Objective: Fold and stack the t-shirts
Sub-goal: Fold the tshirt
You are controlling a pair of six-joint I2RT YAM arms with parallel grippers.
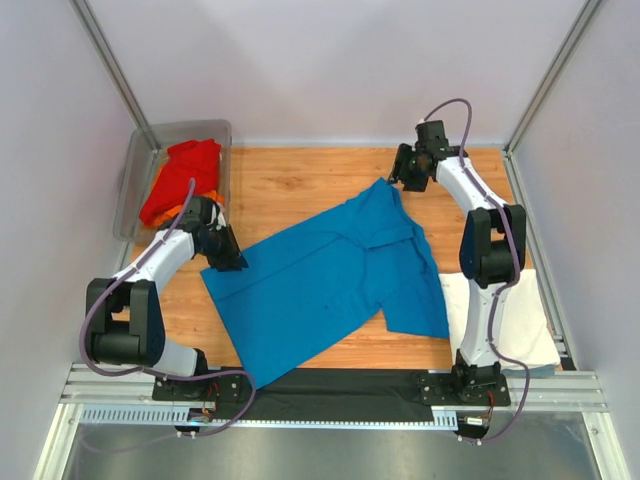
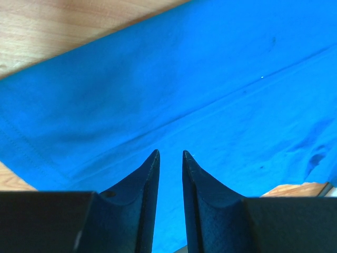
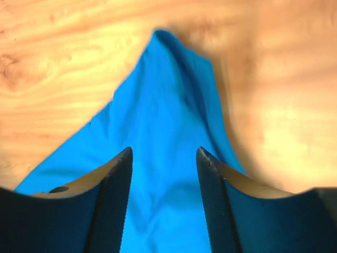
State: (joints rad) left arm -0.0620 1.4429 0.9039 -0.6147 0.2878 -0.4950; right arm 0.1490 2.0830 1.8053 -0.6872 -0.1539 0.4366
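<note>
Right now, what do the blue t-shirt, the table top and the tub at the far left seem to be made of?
The blue t-shirt: soft matte cloth, probably knit, as it wrinkles and shows stitched seams. The table top: wood or wood-look laminate, with grain and a slight sheen; I cannot tell which. The tub: probably grey plastic, since its thin walls are see-through.

blue t-shirt (image 1: 320,285) opened out slantwise across the middle of the table (image 1: 290,185), rumpled, one sleeve side folded over onto the body, far corner drawn up into a peak; white t-shirt (image 1: 530,325) folded flat at the near right edge; red t-shirt (image 1: 180,175) bunched in the tub (image 1: 135,190) at far left; orange t-shirt (image 1: 175,212) under the red one, only an edge showing
</note>
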